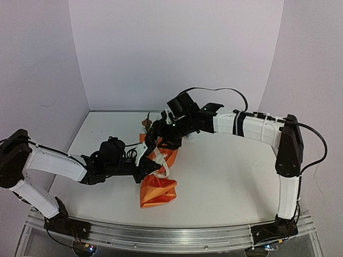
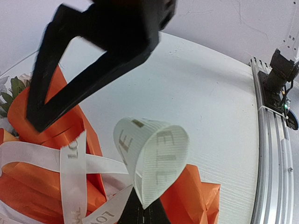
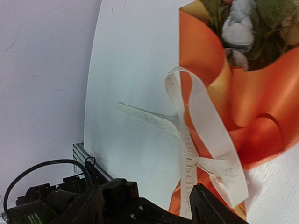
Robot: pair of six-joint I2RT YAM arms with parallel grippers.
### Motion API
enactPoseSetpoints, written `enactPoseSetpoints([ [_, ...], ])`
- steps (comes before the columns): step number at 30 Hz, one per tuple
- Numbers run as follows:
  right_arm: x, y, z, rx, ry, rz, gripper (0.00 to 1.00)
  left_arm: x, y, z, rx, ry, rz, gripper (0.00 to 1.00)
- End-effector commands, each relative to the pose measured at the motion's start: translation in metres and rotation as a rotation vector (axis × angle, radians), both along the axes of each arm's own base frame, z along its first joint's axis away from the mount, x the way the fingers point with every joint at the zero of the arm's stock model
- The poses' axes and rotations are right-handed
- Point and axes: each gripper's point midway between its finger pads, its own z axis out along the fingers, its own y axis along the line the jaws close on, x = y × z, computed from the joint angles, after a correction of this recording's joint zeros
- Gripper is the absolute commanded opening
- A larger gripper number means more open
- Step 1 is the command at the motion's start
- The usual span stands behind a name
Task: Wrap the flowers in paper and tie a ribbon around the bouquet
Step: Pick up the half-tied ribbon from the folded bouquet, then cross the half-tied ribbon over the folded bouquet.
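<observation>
The ribbon carries print. The loop just above the left gripper's closed jaws shows what looks like "ELL". Strands left of the jaws read "LO" and "LOV". Elsewhere the lettering is too faint.

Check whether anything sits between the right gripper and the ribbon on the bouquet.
The left gripper does. In the right wrist view the right gripper stands open, and the ribbon lies just ahead of its fingers across the orange paper, with the left gripper showing between. The left gripper is shut on a separate loop of it.
</observation>
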Motion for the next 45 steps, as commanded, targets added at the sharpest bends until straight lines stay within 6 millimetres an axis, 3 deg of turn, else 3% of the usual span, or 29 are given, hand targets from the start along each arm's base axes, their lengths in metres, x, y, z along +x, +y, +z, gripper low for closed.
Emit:
enactPoseSetpoints([
  [1, 0.002, -0.046, 0.036, -0.041, -0.145, -0.082, 0.68, 0.011, -0.009, 0.019, -0.047, -0.024, 0.008, 0.00],
  [6, -0.015, -0.064, 0.023, -0.080, -0.146, -0.078, 0.69, 0.013, -0.014, 0.015, -0.033, -0.009, 0.001, 0.00],
  [12, -0.032, -0.054, 0.005, -0.083, -0.104, -0.052, 0.66, 0.016, -0.018, 0.013, -0.018, -0.017, -0.005, 0.00],
  [21, -0.037, -0.041, -0.011, -0.084, -0.046, -0.059, 0.57, 0.019, -0.020, 0.010, 0.019, -0.033, -0.011, 0.00],
  [29, -0.034, -0.042, -0.023, -0.107, -0.028, -0.086, 0.45, 0.019, -0.019, 0.006, 0.033, -0.035, -0.010, 0.00],
  [32, -0.032, -0.039, -0.022, -0.105, -0.032, -0.088, 0.33, 0.019, -0.018, 0.003, 0.044, -0.036, -0.007, 0.00],
  [37, -0.034, -0.039, -0.027, -0.116, -0.032, -0.083, 0.02, 0.021, -0.016, 0.001, 0.049, -0.025, 0.012, 0.02],
  [39, -0.038, -0.040, -0.030, -0.128, -0.037, -0.076, 0.00, 0.026, -0.013, 0.003, 0.044, -0.006, 0.051, 0.09],
  [41, -0.041, -0.043, -0.033, -0.144, -0.052, -0.069, 0.00, 0.032, -0.008, 0.011, 0.032, 0.021, 0.114, 0.23],
  [45, -0.050, -0.046, -0.040, -0.176, -0.074, -0.053, 0.00, 0.041, 0.013, 0.039, -0.068, 0.070, 0.219, 0.44],
])
